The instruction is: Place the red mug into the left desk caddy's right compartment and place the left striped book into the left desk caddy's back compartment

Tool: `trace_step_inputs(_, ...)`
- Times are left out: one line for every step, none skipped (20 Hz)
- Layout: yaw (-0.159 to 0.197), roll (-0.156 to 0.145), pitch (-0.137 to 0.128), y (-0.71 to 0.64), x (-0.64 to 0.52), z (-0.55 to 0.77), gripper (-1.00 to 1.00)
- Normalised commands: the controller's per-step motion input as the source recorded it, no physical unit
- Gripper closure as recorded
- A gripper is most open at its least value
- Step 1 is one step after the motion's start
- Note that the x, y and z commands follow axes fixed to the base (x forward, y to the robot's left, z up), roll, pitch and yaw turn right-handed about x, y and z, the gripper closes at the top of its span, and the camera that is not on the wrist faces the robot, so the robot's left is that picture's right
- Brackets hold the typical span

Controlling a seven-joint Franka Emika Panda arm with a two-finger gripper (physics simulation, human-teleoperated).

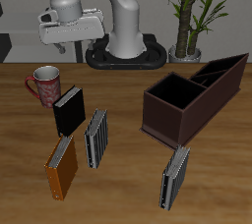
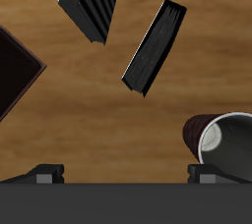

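The red mug (image 1: 44, 84) stands upright on the table, its handle toward the table's edge; it also shows in the wrist view (image 2: 221, 135). The left desk caddy (image 1: 192, 95) is a long maroon box lying at an angle; one corner shows in the wrist view (image 2: 15, 71). Its large square right compartment (image 1: 175, 92) is empty. The left striped book (image 1: 175, 177) lies near the table's front edge, in front of the caddy. My gripper (image 1: 61, 43) hangs high above the table, behind the mug, open and empty; its fingers (image 2: 44, 172) stand wide apart.
A black book (image 1: 68, 110) lies just in front of the mug and shows in the wrist view (image 2: 155, 46). The other striped book (image 1: 95, 137) and an orange book (image 1: 61, 166) lie nearer the front edge. A potted plant (image 1: 187, 17) stands behind the caddy.
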Motion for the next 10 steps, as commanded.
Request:
trace_step_inputs(0.036,-0.027,-0.069,-0.42,-0.2,0.08,-1.0)
trace_step_inputs(-0.154,-0.22,0.0,-0.8,-0.18,-0.07,-1.0)
trace_step_inputs(-0.009,-0.004,-0.01,-0.23,-0.06,-0.04,-1.0)
trace_step_inputs(0.013,-0.084,-0.018,-0.44,-0.08,-0.16,-1.0)
trace_step_inputs(-0.04,-0.027,-0.017,-0.38,-0.13,-0.15,-1.0)
trace_step_inputs(0.0,0.0,0.0,0.02,0.02,0.0,-1.0)
trace_step_inputs(-0.025,-0.08,-0.04,-0.39,-0.18,-0.15,-1.0)
trace_step_inputs(0.046,-0.105,-0.114,-0.35,-0.22,-0.17,-1.0)
trace_step_inputs(-0.004,0.016,-0.016,-0.05,-0.02,-0.13,-1.0)
trace_step_inputs(0.052,-0.039,0.035,-0.26,-0.05,-0.36,-1.0)
